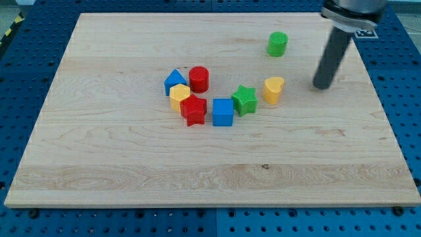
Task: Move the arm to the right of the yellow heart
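The yellow heart stands on the wooden board, right of the middle. My tip rests on the board to the right of the yellow heart, a clear gap away and at about the same height in the view. The dark rod slants up to the view's top right. A green star sits just left of the heart.
A green cylinder stands above the heart. A blue cube, red star, yellow hexagon, blue triangle block and red cylinder cluster left of centre. Blue pegboard surrounds the board.
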`<state>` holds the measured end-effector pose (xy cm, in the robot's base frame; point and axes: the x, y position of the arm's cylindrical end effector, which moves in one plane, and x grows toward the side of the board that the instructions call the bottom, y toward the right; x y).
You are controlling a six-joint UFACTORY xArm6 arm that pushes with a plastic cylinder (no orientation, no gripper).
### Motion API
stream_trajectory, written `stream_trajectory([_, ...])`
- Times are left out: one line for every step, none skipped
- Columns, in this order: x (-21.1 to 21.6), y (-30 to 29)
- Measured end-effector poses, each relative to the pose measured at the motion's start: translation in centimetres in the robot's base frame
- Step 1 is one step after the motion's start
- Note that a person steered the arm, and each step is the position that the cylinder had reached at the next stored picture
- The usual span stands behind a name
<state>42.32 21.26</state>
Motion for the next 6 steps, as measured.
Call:
stream_trajectory([3.9, 1.1])
stream_trajectory([3.9, 0.7])
stream_trajectory([1.3, 0.7])
stream_trajectory([0.1, -0.1])
stream_trajectory([0.1, -1.2])
stream_trajectory([0.4, -1.2])
